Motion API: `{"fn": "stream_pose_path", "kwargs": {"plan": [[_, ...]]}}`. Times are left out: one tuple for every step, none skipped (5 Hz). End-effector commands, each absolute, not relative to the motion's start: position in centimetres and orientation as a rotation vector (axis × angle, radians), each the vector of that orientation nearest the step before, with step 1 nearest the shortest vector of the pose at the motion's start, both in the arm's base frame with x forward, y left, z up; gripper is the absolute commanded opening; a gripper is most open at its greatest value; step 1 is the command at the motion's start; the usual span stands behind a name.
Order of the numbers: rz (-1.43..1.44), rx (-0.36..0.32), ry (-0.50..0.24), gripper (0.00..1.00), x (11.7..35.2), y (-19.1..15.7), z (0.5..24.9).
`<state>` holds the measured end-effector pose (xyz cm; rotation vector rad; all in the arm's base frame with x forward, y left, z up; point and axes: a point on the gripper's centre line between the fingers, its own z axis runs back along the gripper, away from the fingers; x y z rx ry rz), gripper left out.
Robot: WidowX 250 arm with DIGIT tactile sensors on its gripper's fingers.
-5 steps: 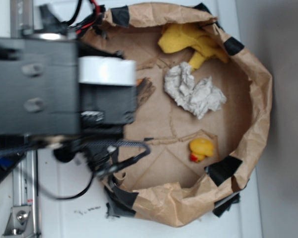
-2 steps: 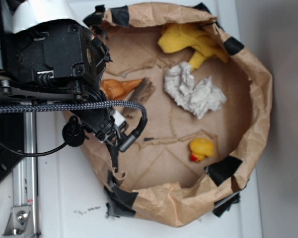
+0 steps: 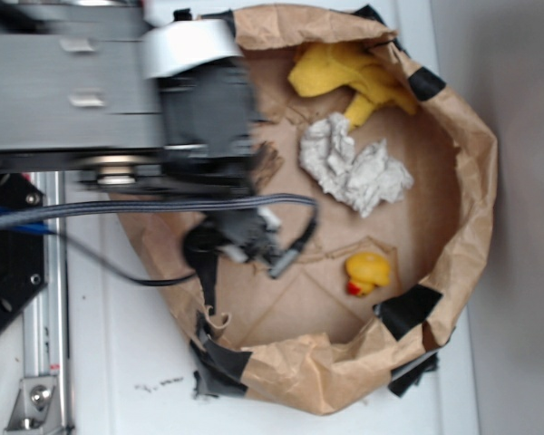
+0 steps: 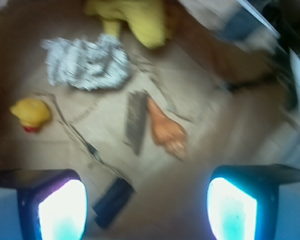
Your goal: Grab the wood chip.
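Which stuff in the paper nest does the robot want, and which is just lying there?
Wanted:
wood chip
gripper, open above it

Just lying there:
seashell
rubber duck
crumpled paper
yellow sponge

We see the wood chip [image 4: 135, 121] on the box floor [image 4: 205, 125], seashell [image 4: 166, 131] just right of it. Crumpled paper [image 4: 86, 62] behind-left, duck [image 4: 31, 113] far left, sponge [image 4: 132, 20] at the back. Gripper [image 4: 147, 200] fingers straddle the near foreground.
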<state>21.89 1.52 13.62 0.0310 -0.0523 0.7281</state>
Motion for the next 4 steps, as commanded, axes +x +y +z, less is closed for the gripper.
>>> {"fn": "stream_pose_path", "kwargs": {"plan": [[0.72,0.023,-0.065,1.0,25.4,1.8,11.1],[0.733,0.022,-0.065,1.0,24.8,1.2,8.6],[0.747,0.032,-0.086,1.0,24.3,0.5,6.4],[0.765,0.018,-0.084,1.0,23.2,0.6,6.4]]}}
